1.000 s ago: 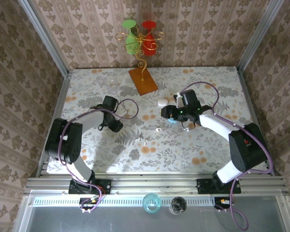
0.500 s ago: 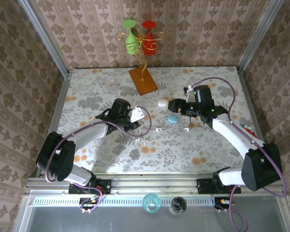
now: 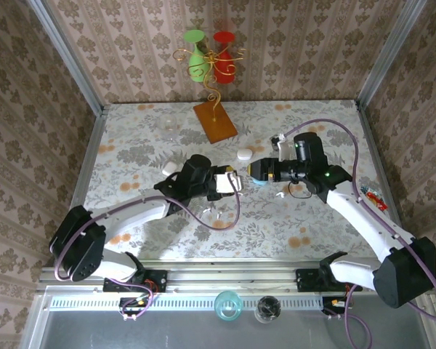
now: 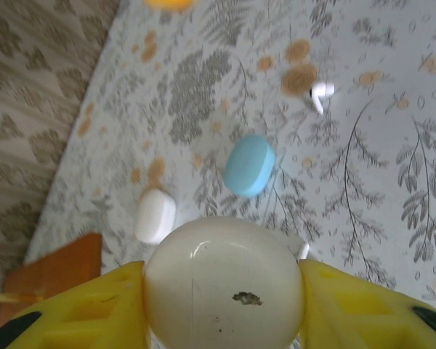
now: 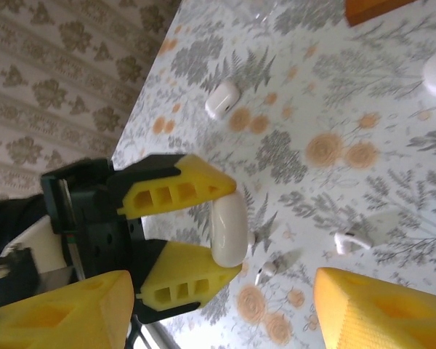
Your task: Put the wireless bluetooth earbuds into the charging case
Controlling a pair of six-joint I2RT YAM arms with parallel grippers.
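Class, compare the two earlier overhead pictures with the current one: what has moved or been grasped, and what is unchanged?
The left gripper, shut on a white case, swept right to the table's middle. The right arm swung outward, while its open right gripper kept close to the light-blue case. That case, the other white case and the loose earbuds stayed put.

— Where does the top camera sit?
— High above and behind the arm bases, looking down on the whole worktop from far off.
— And the left wrist one?
— Very near. It peers over the held white case and down at the light-blue case.
— The right wrist?
— Low, tilted across the worktop, facing the left end effector.
— Any overlap?
— All three catch the held white case. The top and left wrist views share the light-blue case and the orange board.
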